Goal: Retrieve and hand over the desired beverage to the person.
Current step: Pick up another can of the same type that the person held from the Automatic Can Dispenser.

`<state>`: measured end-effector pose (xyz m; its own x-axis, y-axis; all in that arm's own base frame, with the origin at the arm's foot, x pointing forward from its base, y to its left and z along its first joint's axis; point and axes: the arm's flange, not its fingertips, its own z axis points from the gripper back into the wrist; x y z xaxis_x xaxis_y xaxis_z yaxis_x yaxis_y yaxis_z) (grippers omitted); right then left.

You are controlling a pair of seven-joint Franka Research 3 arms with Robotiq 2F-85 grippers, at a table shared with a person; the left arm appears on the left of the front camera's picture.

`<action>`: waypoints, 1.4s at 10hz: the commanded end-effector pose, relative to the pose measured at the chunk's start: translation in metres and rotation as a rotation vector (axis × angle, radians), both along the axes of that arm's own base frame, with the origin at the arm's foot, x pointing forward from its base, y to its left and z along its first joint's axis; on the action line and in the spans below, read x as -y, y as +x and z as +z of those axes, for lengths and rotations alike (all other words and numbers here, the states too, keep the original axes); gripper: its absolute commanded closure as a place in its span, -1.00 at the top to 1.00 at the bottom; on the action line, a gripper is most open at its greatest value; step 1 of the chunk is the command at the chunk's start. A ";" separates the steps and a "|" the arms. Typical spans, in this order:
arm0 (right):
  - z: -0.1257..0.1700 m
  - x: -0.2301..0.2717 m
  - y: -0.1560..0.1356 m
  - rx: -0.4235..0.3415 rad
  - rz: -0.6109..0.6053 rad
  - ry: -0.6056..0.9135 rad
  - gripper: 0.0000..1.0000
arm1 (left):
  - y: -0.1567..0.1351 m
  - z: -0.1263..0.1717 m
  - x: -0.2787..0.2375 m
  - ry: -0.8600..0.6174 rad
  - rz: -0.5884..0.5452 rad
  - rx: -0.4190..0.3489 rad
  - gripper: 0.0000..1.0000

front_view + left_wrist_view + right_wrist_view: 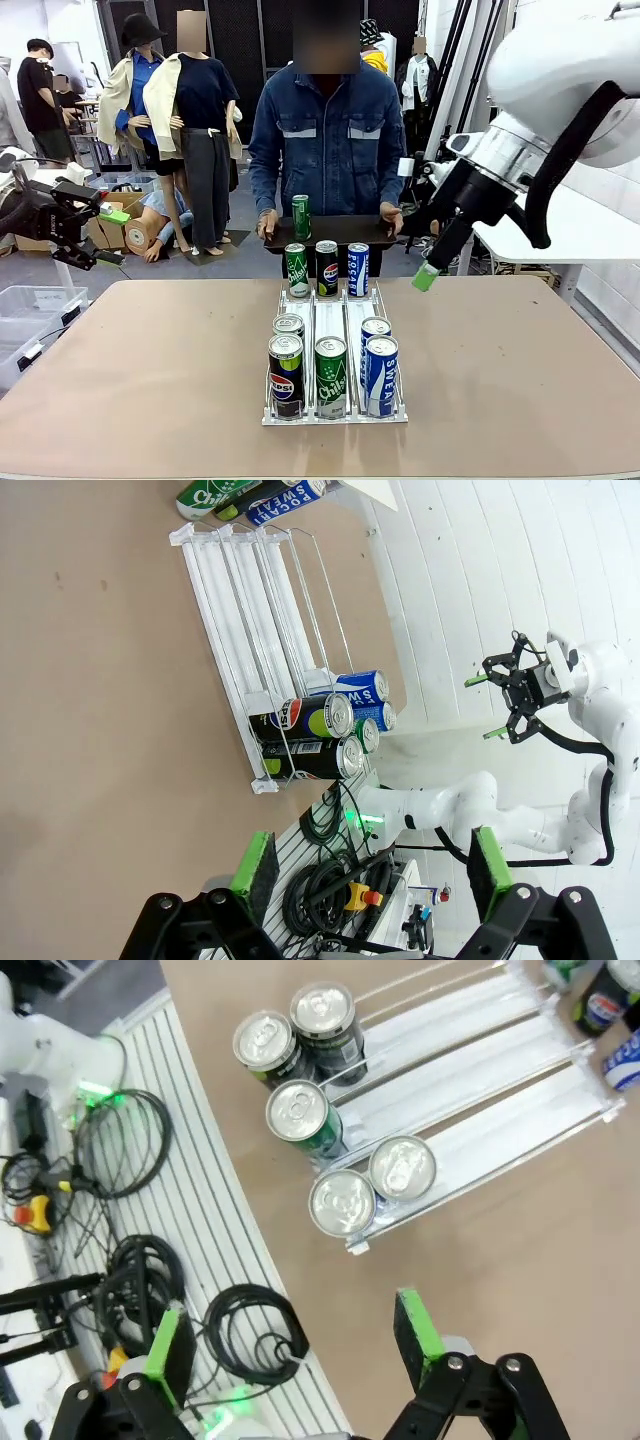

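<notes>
Front view: a clear three-lane rack (335,312) sits mid-desk (130,370), its near end close to the near edge. The desk lies bare on both sides of it, out to the left and right edges. Five cans (331,375) crowd the rack's near end. Two dark ones are in the left lane, the front one marked "pepsi". One green can is in the middle lane and two blue ones reading "SWEAT" are in the right lane. Three more stand at the rack's far end: green, "pepsi" and "POCARI". The green cans' script reads "Chilsung".

The person (327,140) stands at the far edge with both hands on a dark tray (345,232) that carries one upright green can (301,216). The left gripper (112,237) hangs off the left edge, spread wide and empty. The right gripper (428,272) hangs over the desk just right of the rack, touching nothing.

Left wrist view: the left gripper (370,875) has its green pads far apart with nothing between them. Beyond it the rack lies sideways, and "pepsi" and "SWEAT" are legible on the cans. "POCARI SWEAT" shows on a can at the top edge. Farther off, the right gripper (505,705) stands wide and empty.

Right wrist view: the right gripper (292,1338) is fully spread and holds nothing. It hangs above the desk's near edge, where a white slatted floor (215,1200) with coiled black cables (255,1335) begins. Five can tops show from above, with bare desk beside the rack.
</notes>
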<state>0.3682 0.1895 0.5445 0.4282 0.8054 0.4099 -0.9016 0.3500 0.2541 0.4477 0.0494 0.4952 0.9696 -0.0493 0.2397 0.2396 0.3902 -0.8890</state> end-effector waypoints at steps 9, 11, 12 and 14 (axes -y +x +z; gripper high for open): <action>-0.024 -0.078 -0.017 0.144 -0.119 -0.290 1.00 | 0.000 0.001 0.000 -0.003 0.004 0.004 1.00; -0.036 -0.086 -0.009 0.116 -0.198 -0.351 1.00 | 0.000 0.001 0.000 -0.003 0.004 0.004 1.00; -0.041 -0.090 -0.006 0.107 -0.237 -0.365 1.00 | 0.000 0.001 0.000 -0.003 0.004 0.004 1.00; -0.047 -0.095 -0.003 0.093 -0.303 -0.367 1.00 | 0.000 0.001 0.000 -0.003 0.004 0.004 1.00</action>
